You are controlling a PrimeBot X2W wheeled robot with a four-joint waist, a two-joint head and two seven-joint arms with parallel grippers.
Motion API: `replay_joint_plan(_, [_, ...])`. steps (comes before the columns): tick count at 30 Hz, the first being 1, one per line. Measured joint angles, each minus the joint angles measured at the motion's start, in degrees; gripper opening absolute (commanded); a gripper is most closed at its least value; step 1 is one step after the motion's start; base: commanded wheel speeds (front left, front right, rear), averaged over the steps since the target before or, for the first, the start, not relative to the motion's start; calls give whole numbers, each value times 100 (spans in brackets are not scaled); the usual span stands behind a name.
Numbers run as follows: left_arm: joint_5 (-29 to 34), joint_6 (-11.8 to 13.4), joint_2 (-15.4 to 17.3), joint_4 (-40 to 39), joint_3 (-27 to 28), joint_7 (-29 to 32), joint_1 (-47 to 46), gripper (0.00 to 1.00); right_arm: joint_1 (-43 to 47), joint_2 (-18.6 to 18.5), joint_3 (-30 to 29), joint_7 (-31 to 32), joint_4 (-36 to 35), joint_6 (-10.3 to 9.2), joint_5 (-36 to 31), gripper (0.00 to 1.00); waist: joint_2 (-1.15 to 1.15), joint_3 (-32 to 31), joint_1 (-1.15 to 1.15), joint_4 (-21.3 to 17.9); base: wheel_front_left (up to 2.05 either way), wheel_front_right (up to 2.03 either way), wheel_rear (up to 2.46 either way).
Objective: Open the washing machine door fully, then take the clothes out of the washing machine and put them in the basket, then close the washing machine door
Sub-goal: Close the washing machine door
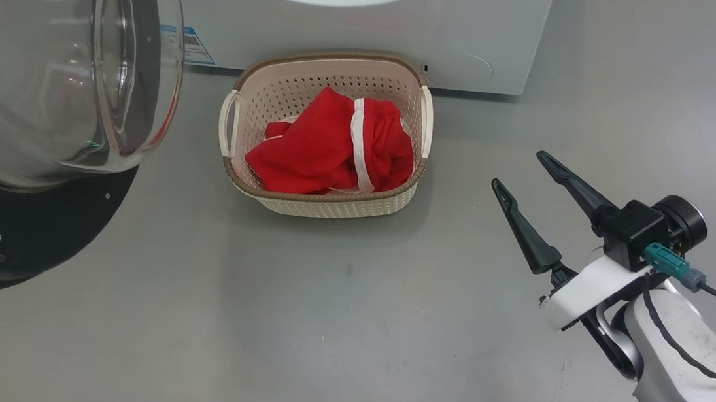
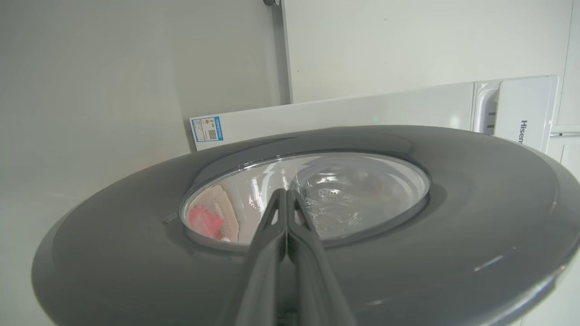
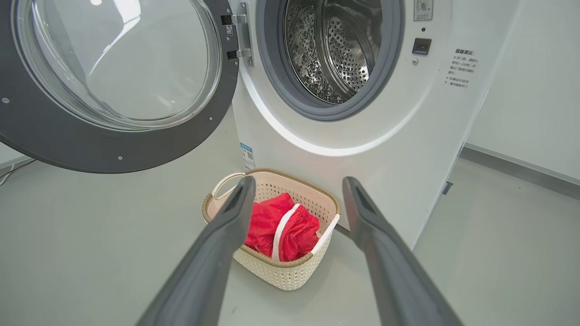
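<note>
The washing machine door point(image 3: 113, 86) hangs swung wide open on its hinge, left of the white washing machine point(image 3: 344, 136); its steel drum point(image 3: 335, 45) shows no fabric inside. Red clothes point(image 1: 333, 144) with white trim lie in the cream basket point(image 1: 332, 207) on the floor before the machine. My right gripper point(image 1: 523, 172) is open and empty, to the right of the basket and apart from it. My left gripper point(image 2: 286, 192) is shut on nothing, its fingertips close against the outer face of the door point(image 2: 408, 235), over the glass bowl point(image 2: 353, 194).
Grey floor point(image 1: 279, 340) spreads in front of the basket and the machine. The open door point(image 1: 29, 127) overhangs the left of the head view. A white wall point(image 3: 534, 90) stands right of the machine.
</note>
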Motion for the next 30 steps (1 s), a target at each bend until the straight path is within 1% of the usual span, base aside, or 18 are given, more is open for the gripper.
replay_joint_plan(4, [-248,-88,-132,14,19,333,51,0,7,36,0,-1,25,0,19,100,0,-92,0,10,0,0,0])
replay_joint_plan(7, [-299,-152,-220,10,8,571,129,0,12,47,0,-2,52,0,36,100,0,-149,0,18,0,0,0])
replay_joint_plan(9, [-405,-157,-288,-7,34,727,177,0,14,57,0,-3,58,0,43,100,0,-183,0,22,0,0,0])
replay_joint_plan(12, [-733,-180,-460,-52,189,903,194,0,19,77,5,-8,83,0,43,100,0,-230,0,24,0,0,0])
replay_joint_plan(14, [-843,-212,-567,-118,201,1173,253,0,21,97,19,-8,88,0,44,100,0,-264,0,21,0,0,0])
replay_joint_plan(20, [-1100,-256,-860,-368,212,1538,370,0,22,97,14,-8,96,0,44,100,0,-313,0,17,0,0,0])
replay_joint_plan(27, [-1229,-257,-1170,-744,78,1871,621,0,40,104,16,-8,121,0,44,100,0,-396,0,11,0,0,0])
replay_joint_plan(30, [-1334,-257,-1362,-1011,18,1978,724,0,94,111,19,-9,138,0,45,100,0,-433,0,10,0,0,0])
